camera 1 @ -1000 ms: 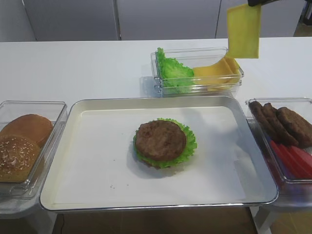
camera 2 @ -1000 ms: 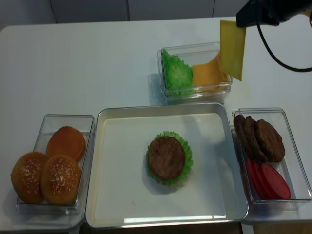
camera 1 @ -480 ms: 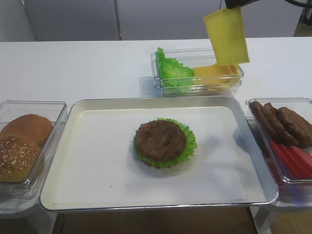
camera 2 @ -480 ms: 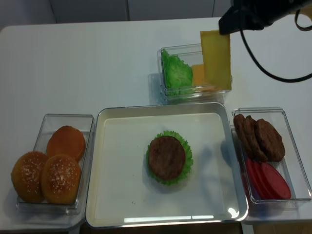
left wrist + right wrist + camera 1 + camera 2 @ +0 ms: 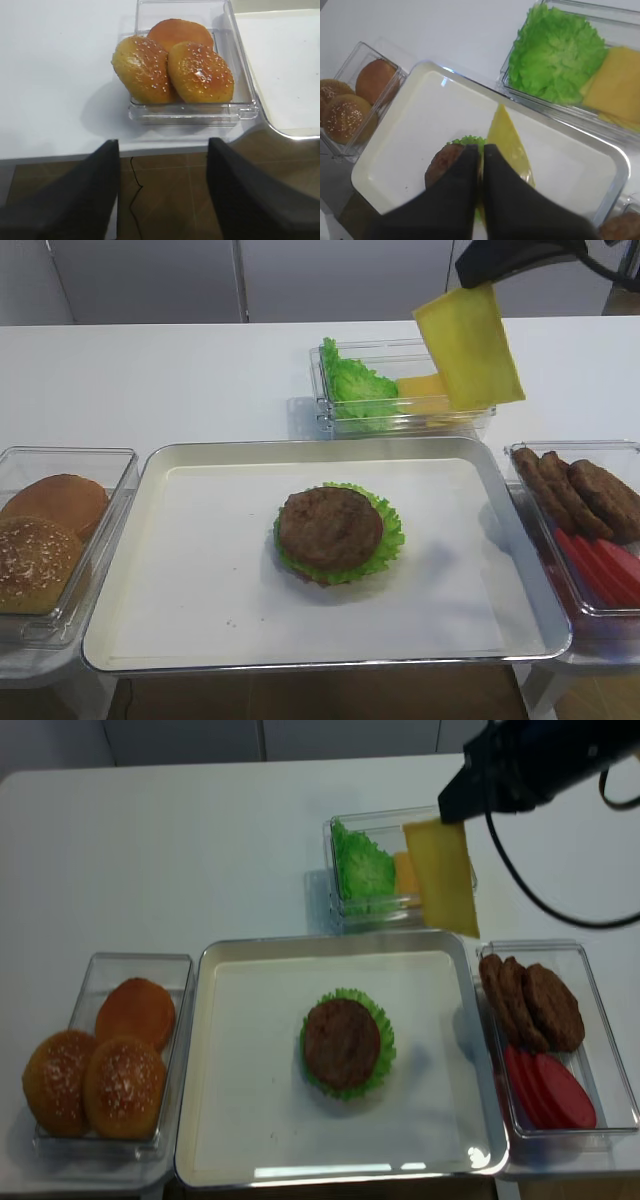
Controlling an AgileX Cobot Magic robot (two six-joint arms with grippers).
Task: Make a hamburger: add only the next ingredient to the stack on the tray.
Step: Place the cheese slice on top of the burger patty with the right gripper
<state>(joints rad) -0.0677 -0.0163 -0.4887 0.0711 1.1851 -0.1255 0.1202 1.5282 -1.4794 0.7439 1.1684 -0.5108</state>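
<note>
The cheese slice [image 5: 470, 345] [image 5: 445, 875] hangs in the air over the back right corner of the tray [image 5: 200, 570]. My right gripper [image 5: 470, 280] [image 5: 450, 810] is shut on its top edge. In the right wrist view the slice [image 5: 507, 145] droops from the shut gripper [image 5: 481, 148] above the tray [image 5: 410, 135]. The stack, a brown patty [image 5: 330, 530] [image 5: 442, 162] on green lettuce [image 5: 390, 530], sits mid-tray, below and to the left of the slice. My left gripper [image 5: 162, 165] is open and holds nothing, off the table's front edge near the bun tub [image 5: 182, 65].
A clear tub [image 5: 400, 390] with lettuce and more cheese slices stands behind the tray. A tub [image 5: 585, 520] with dark patties and red strips is on the right. The bun tub [image 5: 50, 540] is on the left.
My right gripper has carried the cheese slice left, from above the cheese tub toward the tray's back right corner. The slice now hangs tilted. The left gripper's motion cannot be judged.
</note>
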